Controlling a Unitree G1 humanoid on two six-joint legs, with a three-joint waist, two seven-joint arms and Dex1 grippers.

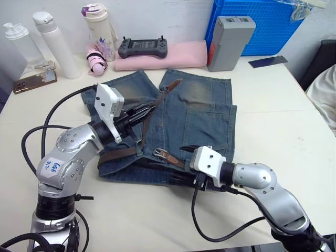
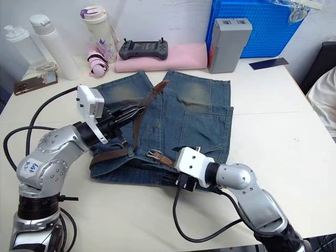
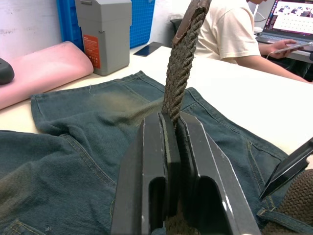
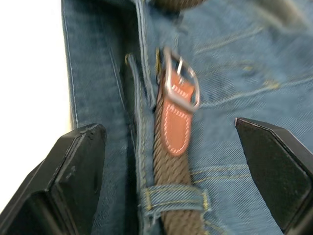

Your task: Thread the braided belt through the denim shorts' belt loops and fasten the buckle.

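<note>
Left wrist view is showing the left gripper [image 3: 171,147] clamping its two black fingers on the braided belt [image 3: 181,73], whose free tail is rising steeply above the denim shorts [image 3: 98,147]. The main risk, as I judge it, is lying here — the strap is sitting narrow between the fingers, and a pull at an angle could be letting it slide out or twist, so the tip would be missing the next of the belt loops. A hard tug could also be dragging the shorts across the table [image 1: 273,115], since nothing seems to be pinning them.

The right gripper [image 4: 171,142] is hovering with its fingers spread wide, holding nothing, just over the buckle [image 4: 182,88] at the waistband. If it is closing from here, it may be pinching denim along with the strap.

The belt is looking dark brown and woven, with a tan stitched leather tab behind the silver buckle, and it is passing under one loop [image 4: 173,199] near that end. The shorts are lying flat, faded blue-grey with pale worn patches, waistband toward the robot, legs toward a pink cloth [image 1: 163,55] — the belt is running along the waistband and then lifting off at the left gripper.
</note>
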